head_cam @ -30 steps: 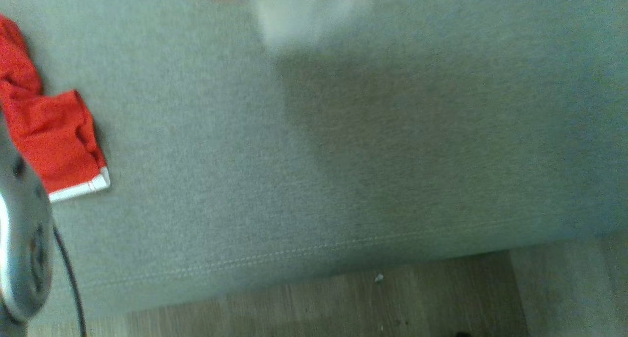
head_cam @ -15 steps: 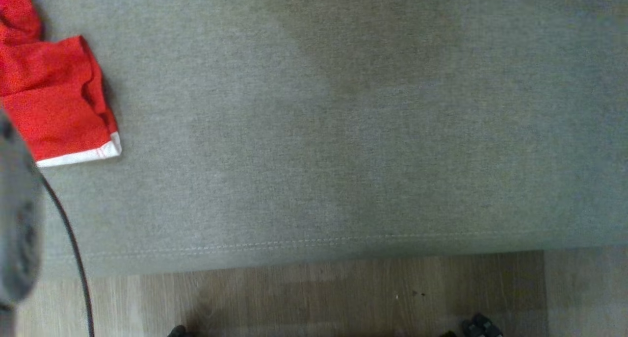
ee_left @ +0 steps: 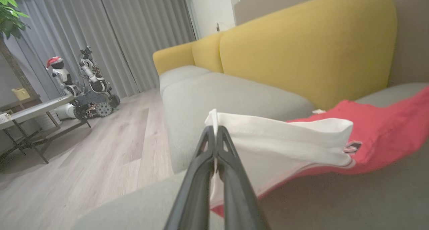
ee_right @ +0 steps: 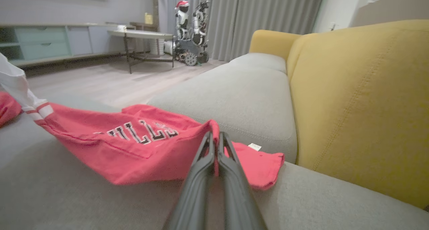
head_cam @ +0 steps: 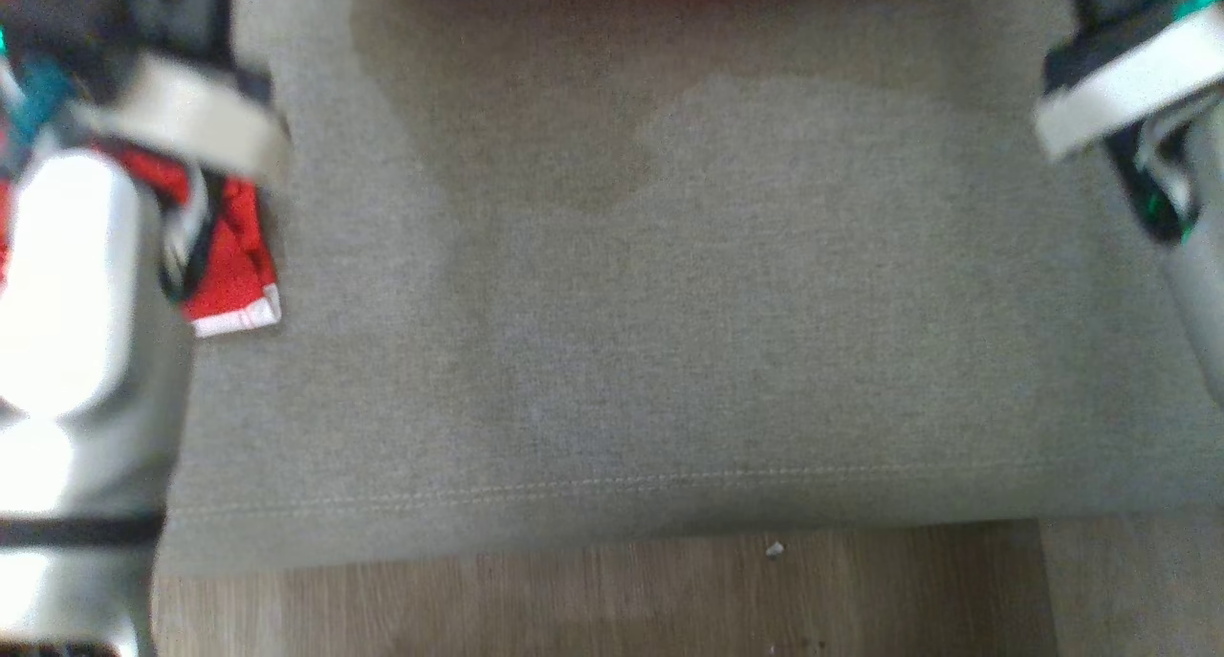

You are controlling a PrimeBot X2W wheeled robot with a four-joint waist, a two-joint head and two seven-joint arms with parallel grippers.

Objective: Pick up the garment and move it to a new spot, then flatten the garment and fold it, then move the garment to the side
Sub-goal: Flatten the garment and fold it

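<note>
Left gripper [ee_left: 214,131] pinched shut on the white hem [ee_left: 278,129] of the shirt [ee_right: 134,149], right gripper [ee_right: 214,136] likewise on its opposite edge. Spans lengthwise between them, low over the sofa seat [head_cam: 669,303]; probably wants both ends lowered evenly.

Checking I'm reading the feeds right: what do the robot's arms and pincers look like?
The left pincer and right pincer each have two long, slim, dark grey tapering fingers. The left forearm is a glossy silver-white shell with a black band; the right forearm looks pale grey. Both wrists show pale brackets, teal accents.
</note>
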